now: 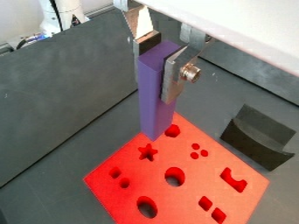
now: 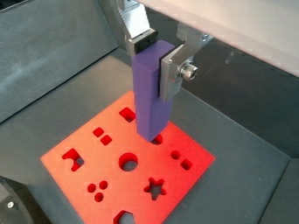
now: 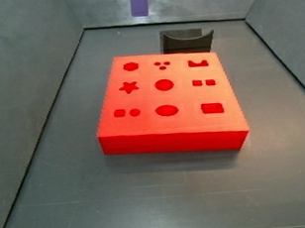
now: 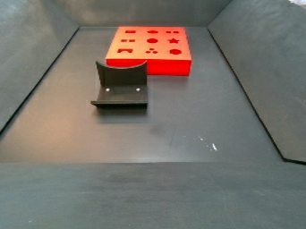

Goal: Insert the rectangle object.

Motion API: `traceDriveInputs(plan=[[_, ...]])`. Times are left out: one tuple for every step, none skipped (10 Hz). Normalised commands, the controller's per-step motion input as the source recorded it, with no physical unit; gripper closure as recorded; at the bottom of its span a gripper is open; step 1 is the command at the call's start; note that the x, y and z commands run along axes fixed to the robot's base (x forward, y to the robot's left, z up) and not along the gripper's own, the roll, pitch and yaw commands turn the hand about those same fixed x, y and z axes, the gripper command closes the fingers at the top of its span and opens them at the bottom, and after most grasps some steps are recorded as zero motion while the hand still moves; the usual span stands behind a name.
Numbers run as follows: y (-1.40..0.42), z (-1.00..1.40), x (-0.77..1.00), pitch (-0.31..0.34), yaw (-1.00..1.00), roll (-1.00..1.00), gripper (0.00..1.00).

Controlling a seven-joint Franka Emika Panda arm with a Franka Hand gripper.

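Rectangle object [image 1: 156,92] held upright, clamped between gripper [image 1: 162,54] fingers [image 1: 176,74], hanging above red block [image 1: 176,179]; lower end seen over cutout holes in both wrist views. Dark curved holder [image 3: 184,37] seated on grey floor [image 4: 180,125] just beside block.

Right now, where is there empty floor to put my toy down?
The big grey floor in front of the dark curved holder is bare, and so are the strips on both sides of the red block. It is tight between block and holder. The gripper hangs above the block, fingers clamping the purple bar.
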Motion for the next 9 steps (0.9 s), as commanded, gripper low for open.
traceDriveInputs(plan=[[0.15, -0.33, 0.19, 0.000, -0.29, -0.08, 1.00], [0.09, -0.61, 0.38, 0.000, -0.82, 0.00, 1.00], [0.09, -0.69, 0.46, 0.011, -0.69, 0.03, 1.00], [-0.03, -0.56, 0.67, 0.000, -0.45, 0.08, 1.00], [-0.18, -0.62, 0.57, 0.000, -0.51, 0.10, 1.00], [-0.22, -0.55, 0.43, 0.000, -0.64, 0.01, 1.00], [-0.24, -0.45, 0.17, 0.000, -0.75, 0.00, 1.00], [-0.23, -0.41, 0.00, -0.007, -0.87, 0.00, 1.00], [-0.21, -0.45, 0.09, 0.000, -0.81, 0.00, 1.00]])
